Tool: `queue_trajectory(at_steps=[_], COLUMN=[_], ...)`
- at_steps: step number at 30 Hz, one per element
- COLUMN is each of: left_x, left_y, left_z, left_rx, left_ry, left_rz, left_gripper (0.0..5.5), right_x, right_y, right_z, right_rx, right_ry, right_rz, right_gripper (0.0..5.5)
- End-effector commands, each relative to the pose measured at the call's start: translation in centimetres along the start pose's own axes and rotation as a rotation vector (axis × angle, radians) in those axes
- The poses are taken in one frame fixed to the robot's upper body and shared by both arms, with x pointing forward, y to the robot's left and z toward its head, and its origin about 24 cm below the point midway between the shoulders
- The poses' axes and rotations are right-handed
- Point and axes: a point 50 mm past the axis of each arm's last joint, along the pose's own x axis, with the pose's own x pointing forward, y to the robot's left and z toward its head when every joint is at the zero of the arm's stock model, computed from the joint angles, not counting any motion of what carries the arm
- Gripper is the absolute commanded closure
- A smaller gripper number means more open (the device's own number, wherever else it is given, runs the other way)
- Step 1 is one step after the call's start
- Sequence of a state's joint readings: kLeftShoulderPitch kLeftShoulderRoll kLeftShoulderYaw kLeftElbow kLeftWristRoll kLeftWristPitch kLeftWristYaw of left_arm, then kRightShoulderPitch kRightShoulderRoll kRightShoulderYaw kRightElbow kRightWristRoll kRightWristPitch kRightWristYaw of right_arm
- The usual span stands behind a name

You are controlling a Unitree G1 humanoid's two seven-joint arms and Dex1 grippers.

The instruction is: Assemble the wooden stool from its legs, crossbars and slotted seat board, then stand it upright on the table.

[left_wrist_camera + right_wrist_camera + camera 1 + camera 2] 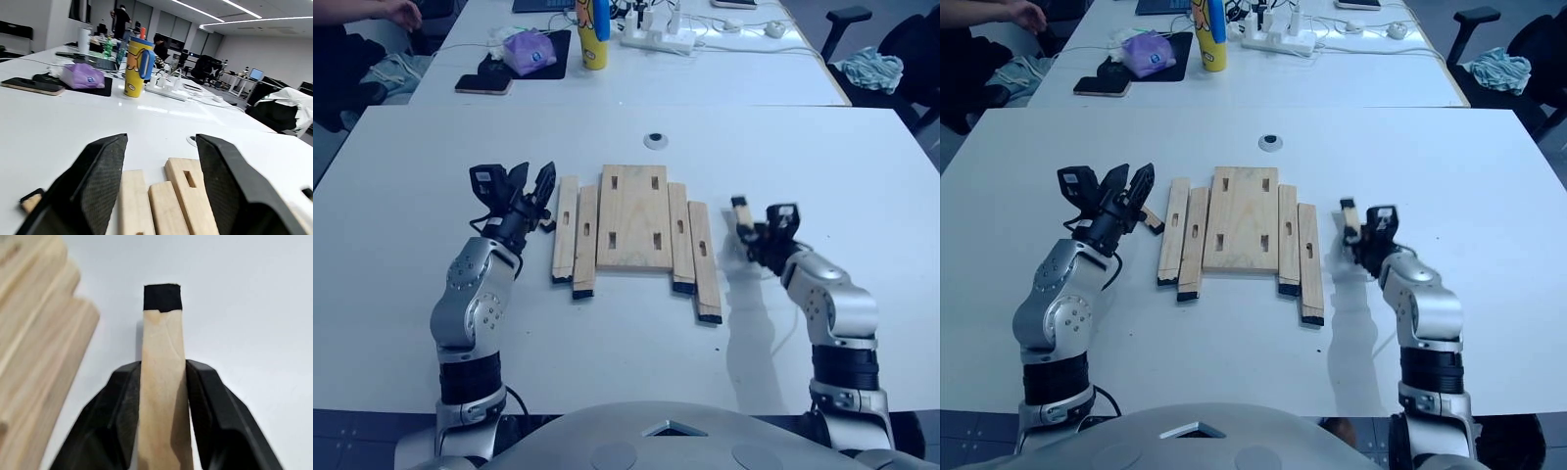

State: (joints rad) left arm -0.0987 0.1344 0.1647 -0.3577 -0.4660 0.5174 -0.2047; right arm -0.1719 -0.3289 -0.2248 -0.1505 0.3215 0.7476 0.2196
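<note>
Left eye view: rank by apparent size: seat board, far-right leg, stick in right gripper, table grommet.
1. seat board
2. far-right leg
3. stick in the right gripper
4. table grommet

Bare table on 3 sides, wood packed in the middle

The seat board point(634, 217) and 4 legs point(585, 240) lie flat in 1 tight row, with only slivers between them. A small crossbar point(1151, 220) fills the narrow gap between the left gripper point(531, 179), fingers spread, and the leftmost leg point(566, 227). The right gripper point(751, 235), clamped on a short stick point(741, 213), stands near the rightmost leg point(705, 259), with bare table point(862, 196) between and beyond. Bare surface also runs from the row to the cable hole point(655, 140).
</note>
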Motion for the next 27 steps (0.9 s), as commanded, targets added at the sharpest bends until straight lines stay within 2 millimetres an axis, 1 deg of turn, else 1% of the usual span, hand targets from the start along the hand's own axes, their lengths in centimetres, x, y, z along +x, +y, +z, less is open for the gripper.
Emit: queue_trajectory(at_steps=[1, 2, 3, 4, 6, 9, 12, 21, 27], left_x=[0.7, 0.9, 1.2, 1.5, 2.1, 2.3, 2.5, 3.1, 3.5], left_y=[-0.4, -0.7, -1.0, -1.5, -2.9, -4.2, -5.1, -6.5, -7.0], left_z=[0.5, 0.8, 1.3, 1.7, 2.4, 3.2, 3.6, 3.1, 3.2], left_rx=[-0.104, -0.138, -0.187, -0.240, -0.335, -0.407, -0.438, -0.495, -0.533], left_ry=[0.042, 0.039, 0.024, 0.010, -0.008, -0.017, -0.002, 0.033, 0.030], left_rz=[-0.097, -0.108, -0.118, -0.134, -0.191, -0.238, -0.260, -0.275, -0.277], left_gripper=[2.91, 2.91, 2.91, 2.91, 2.91, 2.91, 2.91, 2.91, 2.91], right_x=[0.3, 0.0, -0.1, -0.4, -0.5, -0.4, -0.7, -1.0, -1.2], right_y=[3.4, 4.7, 6.1, 7.2, 8.6, 9.9, 11.2, 14.1, 14.9], right_z=[6.1, 6.6, 6.6, 6.5, 5.7, 4.8, 4.4, 3.8, 3.5], right_rx=[0.049, 0.012, -0.054, -0.113, -0.141, -0.149, -0.194, -0.232, -0.256], right_ry=[-0.304, -0.340, -0.357, -0.372, -0.386, -0.396, -0.426, -0.458, -0.470], right_rz=[0.270, 0.343, 0.395, 0.430, 0.437, 0.441, 0.462, 0.569, 0.597], right_gripper=[4.17, 4.17, 4.17, 4.17, 4.17, 4.17, 4.17, 4.17, 4.17])
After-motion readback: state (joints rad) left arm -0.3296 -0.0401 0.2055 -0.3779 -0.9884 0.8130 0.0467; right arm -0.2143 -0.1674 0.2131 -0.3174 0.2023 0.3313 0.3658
